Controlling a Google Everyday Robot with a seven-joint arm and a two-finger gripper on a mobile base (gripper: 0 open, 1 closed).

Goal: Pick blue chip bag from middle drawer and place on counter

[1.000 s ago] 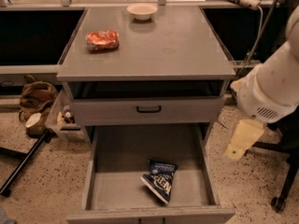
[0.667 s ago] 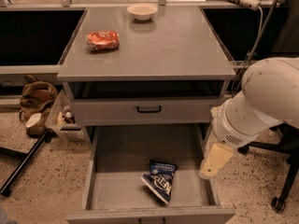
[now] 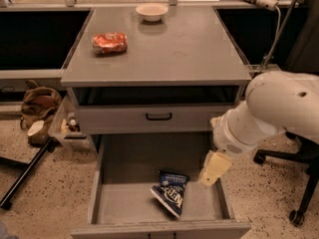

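The blue chip bag lies in the open middle drawer, right of centre on its grey floor, dark navy with white lettering. The counter is the grey top of the cabinet above it. My gripper hangs from the white arm on the right. It is over the drawer's right side, a little right of and above the bag, apart from it.
An orange-red snack bag and a white bowl sit on the counter. A closed drawer front with a black handle is above the open drawer. A box and a brown bag stand on the floor at left, a chair base at right.
My arm has swung left and down from the right of the cabinet. The gripper is now over the right side of the open drawer, nearer the bag. The bag has not moved.
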